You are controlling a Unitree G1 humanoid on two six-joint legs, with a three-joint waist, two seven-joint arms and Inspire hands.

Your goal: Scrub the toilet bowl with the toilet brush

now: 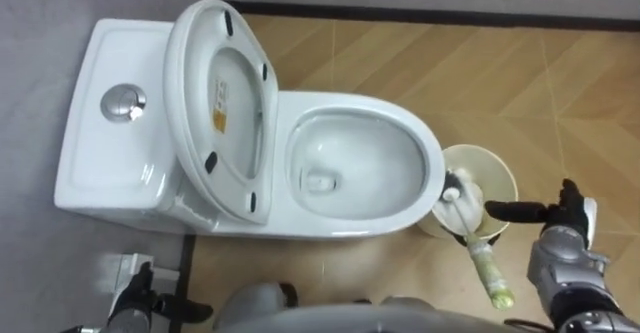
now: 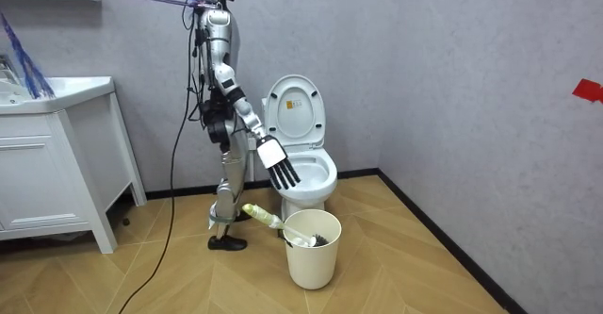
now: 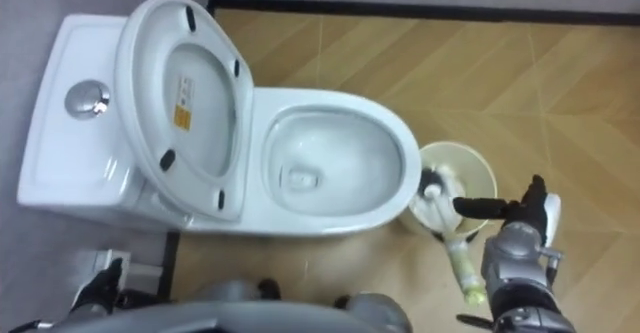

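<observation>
Robot: stands upright on the wood floor (image 2: 396, 257) beside the toilet (image 1: 435, 163). The tank (image 1: 100, 153) is on its left and the bowl is straight below the head camera. In the room view it stands at the toilet's left, facing the room view's right.
Toilet: white, with the seat (image 1: 215, 103) and lid raised and leaning back toward the tank. The bowl is open with a little water at the bottom. A round chrome button (image 1: 123, 102) sits on the tank top.
Brush (image 1: 489, 268): not held. Its head is down inside the bin (image 1: 490, 165). The pale yellow-green handle leans out over the bin's near rim toward the robot, tilted, its end off the floor as far as the room view shows.
Bin: cream and round, on the floor just beside the front end of the bowl, on the robot's right.
Right hand (image 1: 563, 229): open and holding nothing, fingers straight and spread. In the eye views one dark finger points across the bin's right rim. The room view puts the hand up at bowl-rim height, above the bin and apart from the brush handle.
Left hand (image 1: 140, 295): in the lower left corner of the eye views, low beside the tank. The fingers are dark and partly cut off, so I cannot tell whether they are open or closed.
Background: a grey wall (image 2: 452, 69) stands behind the toilet. A white cabinet (image 2: 47, 173) with a basin is at the room view's left, well apart from the toilet.
</observation>
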